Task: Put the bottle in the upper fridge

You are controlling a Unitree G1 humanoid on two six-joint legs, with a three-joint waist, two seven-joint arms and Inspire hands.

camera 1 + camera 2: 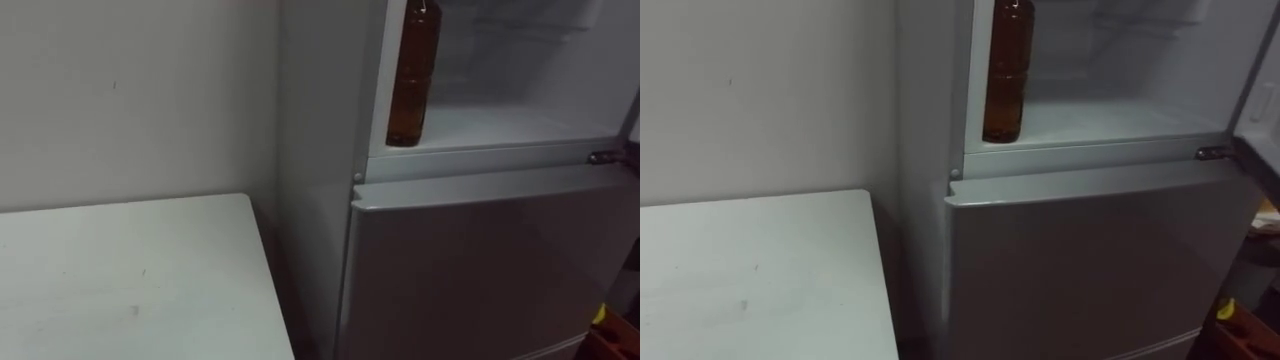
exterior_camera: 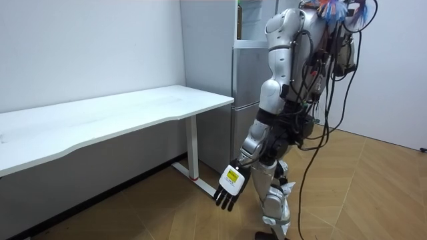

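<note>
Since the bottle [image 1: 412,75] is standing inside the upper fridge [image 1: 520,125] with no hand on it, the putting-in part looks done to me. The bottle is brown and tall. It stands straight up, so its long side runs up and down. It sits on the white floor of the upper fridge, at the far left, just beside the left wall and near the front edge. The upper fridge is open, so you can see right in. The lower door [image 1: 480,260] below it is closed.

The robot stands close to the fridge, with the white table [image 1: 130,280] on its left. Its left hand [image 2: 229,187] hangs down low by its leg. The fingers are straight and a little spread, pointing at the floor, and they hold nothing. The bottle is high up and ahead of this hand, well apart from it.

The bottle is on the left side, so the left arm is on its side if it needs a push. I think a small push toward the back could help, because it stands so near the front edge. A closing door might bump it and tip it over.
</note>
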